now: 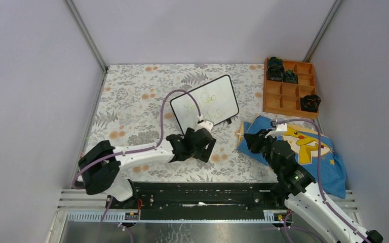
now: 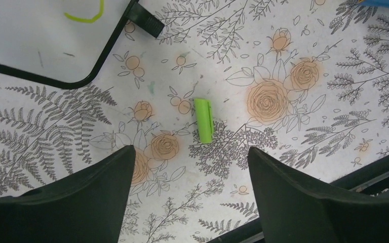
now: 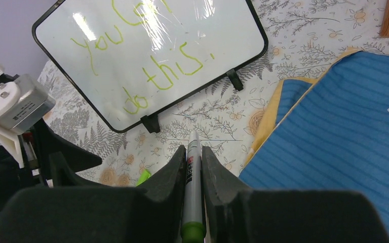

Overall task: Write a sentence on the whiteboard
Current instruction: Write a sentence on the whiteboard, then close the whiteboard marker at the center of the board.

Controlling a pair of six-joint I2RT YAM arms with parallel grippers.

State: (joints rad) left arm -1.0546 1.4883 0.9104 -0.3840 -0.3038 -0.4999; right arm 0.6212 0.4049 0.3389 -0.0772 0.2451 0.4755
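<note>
Desk (image 1: pixel 131 101), floral cover, carries everything. Blue cloth (image 1: pixel 329 167) w/ yellow cartoon print lies on the R side. It's partly under the R arm, prob. just clutter.

Whiteboard (image 3: pixel 223 35) sits mid-desk on its small black feet, turned askew w/ its face toward both arms so it's reachable. The sentence (image 3: pixel 174 71) is on it in light green, two lines, "You Can" over "do this", so writing looks done. Wooden tray (image 1: pixel 289 91) is at the far R corner w/ dark items in some compartments, well apart from the board.

L arm reaches fwd and low, wrist cam looking down at a slant. L gripper (image 2: pixel 190 162) has its jaws spread wide, nothing between them. It hovers just near of the board's corner.

R arm is bent back over the blue cloth, pointed toward the board but apart from it. R gripper (image 3: pixel 193 157) has its jaws pinching the marker (image 3: pixel 192 174) lengthwise, bare tip fwd, off the board.

Green cap (image 2: pixel 203 120) lies loose on the desk below the L jaws. Guess: L is lined up to grab it for recapping.
</note>
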